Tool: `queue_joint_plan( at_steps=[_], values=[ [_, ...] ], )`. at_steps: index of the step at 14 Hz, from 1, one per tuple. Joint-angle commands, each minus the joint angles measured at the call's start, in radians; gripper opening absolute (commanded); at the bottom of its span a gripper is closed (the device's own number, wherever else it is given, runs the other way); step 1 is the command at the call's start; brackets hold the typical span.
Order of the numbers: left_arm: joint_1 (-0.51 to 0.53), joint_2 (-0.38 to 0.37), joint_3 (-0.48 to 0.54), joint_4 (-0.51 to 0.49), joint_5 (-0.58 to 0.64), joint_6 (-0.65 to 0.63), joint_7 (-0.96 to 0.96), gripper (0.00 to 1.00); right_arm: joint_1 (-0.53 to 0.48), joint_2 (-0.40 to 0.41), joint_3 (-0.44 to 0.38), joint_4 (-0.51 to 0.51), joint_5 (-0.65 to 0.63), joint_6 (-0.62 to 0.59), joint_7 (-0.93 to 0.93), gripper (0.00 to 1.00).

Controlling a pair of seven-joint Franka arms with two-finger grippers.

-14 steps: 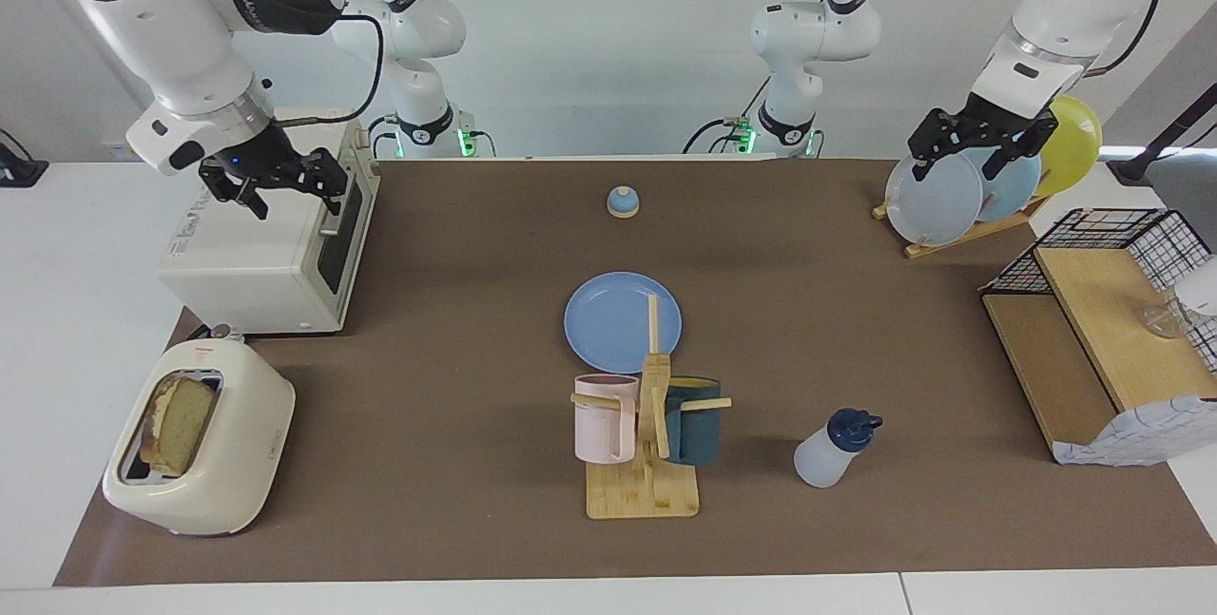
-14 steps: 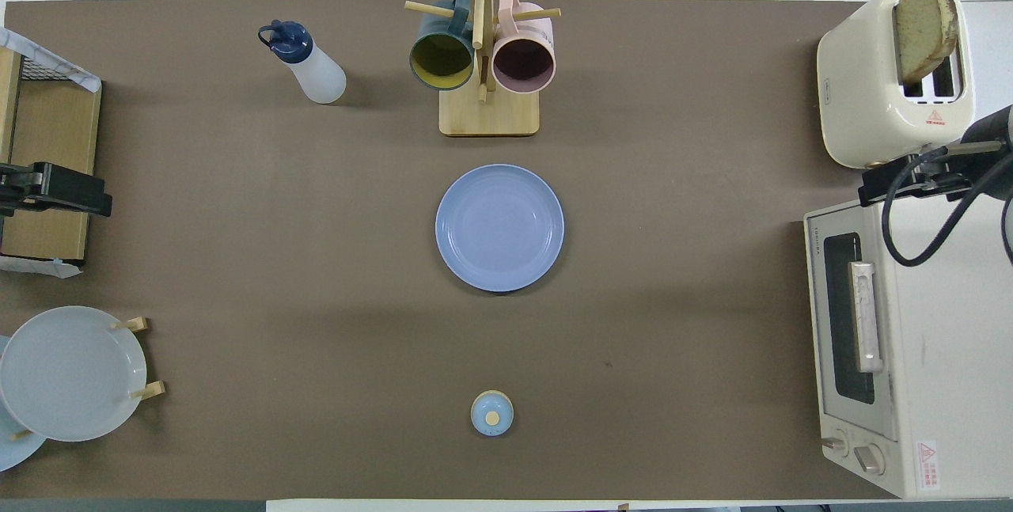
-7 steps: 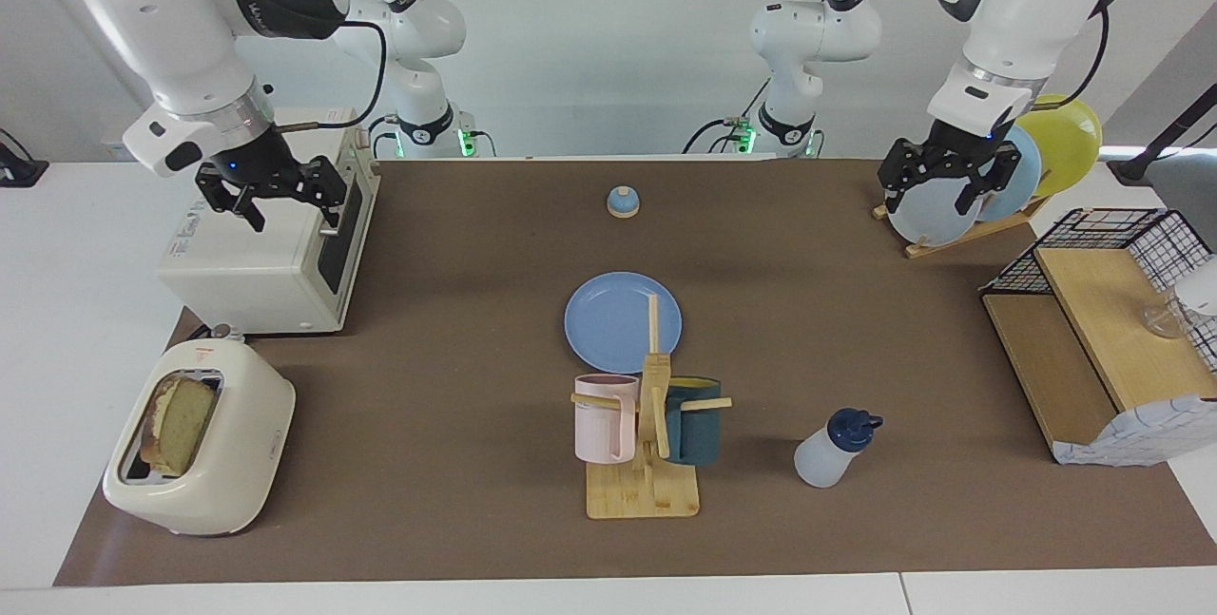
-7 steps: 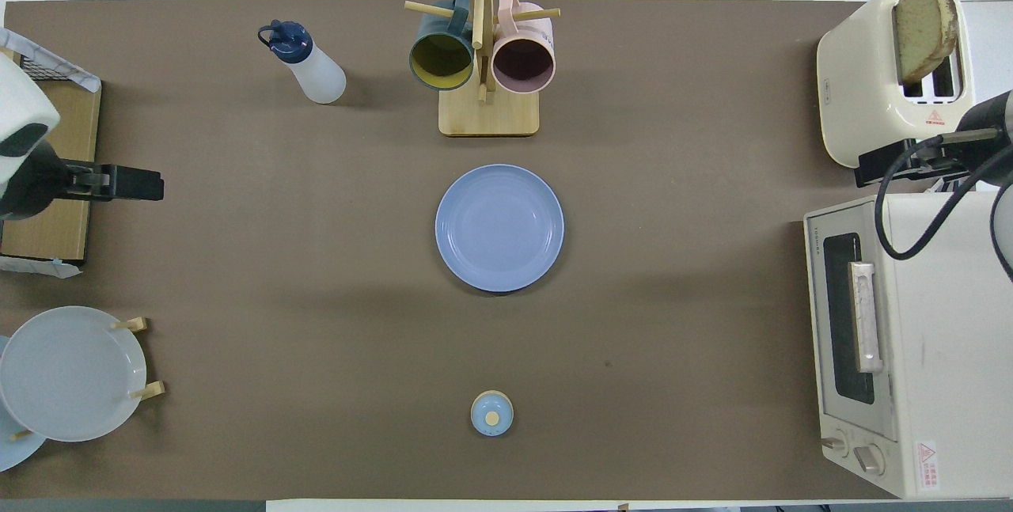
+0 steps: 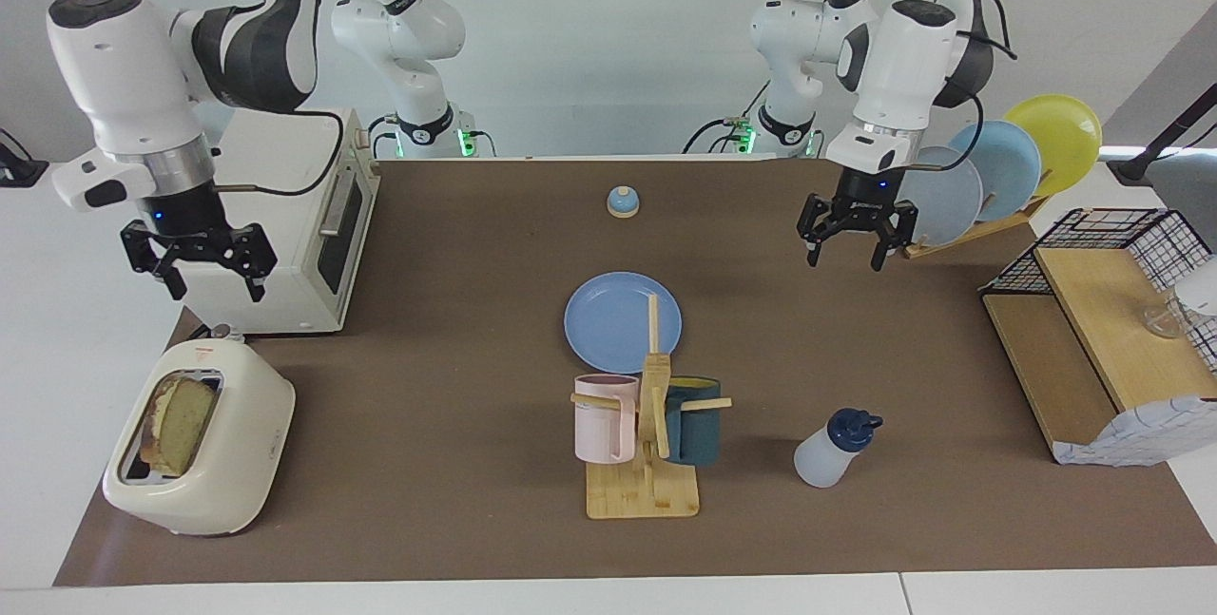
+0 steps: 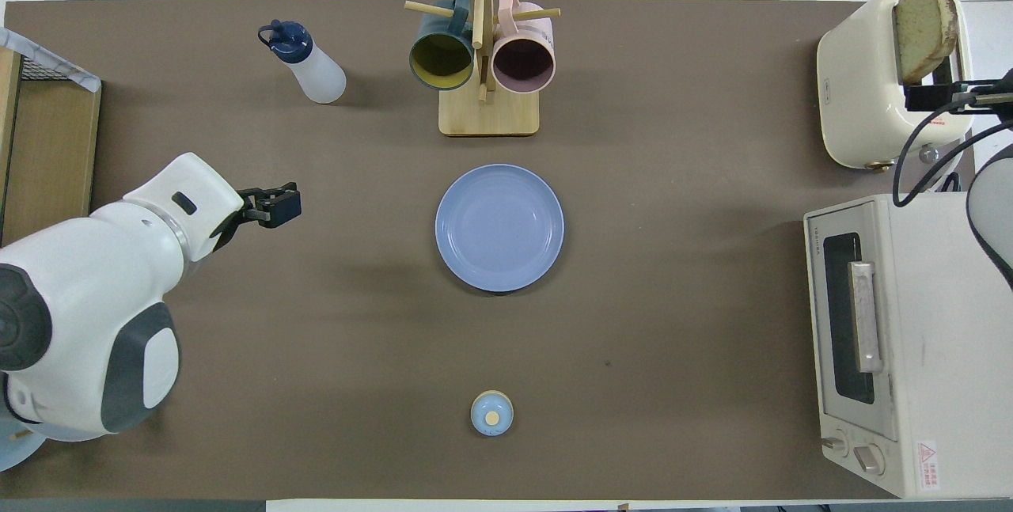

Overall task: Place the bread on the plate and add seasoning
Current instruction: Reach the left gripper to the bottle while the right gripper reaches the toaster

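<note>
Bread (image 5: 178,423): upright in the toaster (image 5: 204,444), at the desk corner farthest from the robots at the right arm's end.
Plate (image 5: 623,321): mid-desk, bare.
Seasoning (image 5: 835,448): near the desk edge closest to the robots.
Right gripper (image 5: 201,265): fingers wide, empty, near the toaster.
Left gripper (image 5: 851,240): spread, empty, above the mat.
Advice: drop straight over the slice, pinch its faces, lift vertically.
</note>
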Motion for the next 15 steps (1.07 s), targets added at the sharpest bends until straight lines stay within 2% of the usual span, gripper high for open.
queue_joint_plan(
  at_steps=[1, 2, 4, 6, 8, 11, 12, 14, 15],
  values=[
    [-0.031, 0.121, 0.014, -0.029, 0.004, 0.225, -0.042, 1.0, -0.018, 0.057, 0.009, 0.004, -0.048, 0.095, -0.014, 0.99],
    [-0.034, 0.175, 0.016, -0.028, 0.004, 0.313, -0.04, 1.0, -0.021, 0.076, 0.009, 0.007, -0.062, 0.133, -0.017, 0.99],
    [-0.034, 0.273, 0.016, -0.025, 0.0, 0.465, -0.04, 1.0, -0.012, 0.105, 0.009, 0.027, -0.099, 0.165, -0.049, 0.83],
    [-0.034, 0.351, 0.017, -0.012, -0.01, 0.571, -0.04, 1.0, -0.012, 0.158, 0.009, 0.1, -0.124, 0.175, -0.081, 0.75],
    [-0.035, 0.454, 0.022, 0.034, -0.03, 0.684, -0.039, 1.0, -0.015, 0.169, 0.01, 0.111, -0.127, 0.176, -0.105, 0.72],
    [-0.075, 0.566, 0.048, 0.144, -0.102, 0.726, -0.036, 1.0, -0.012, 0.173, 0.01, 0.114, -0.13, 0.187, -0.109, 0.69],
    [-0.131, 0.598, 0.116, 0.182, -0.119, 0.729, -0.034, 1.0, -0.013, 0.173, 0.01, 0.114, -0.13, 0.188, -0.109, 0.69],
    [-0.291, 0.654, 0.308, 0.228, -0.125, 0.729, -0.036, 1.0, -0.012, 0.173, 0.01, 0.119, -0.136, 0.188, -0.157, 0.49],
    [-0.341, 0.669, 0.363, 0.247, -0.144, 0.729, -0.037, 1.0, -0.009, 0.173, 0.01, 0.119, -0.138, 0.19, -0.163, 0.49]
  ],
)
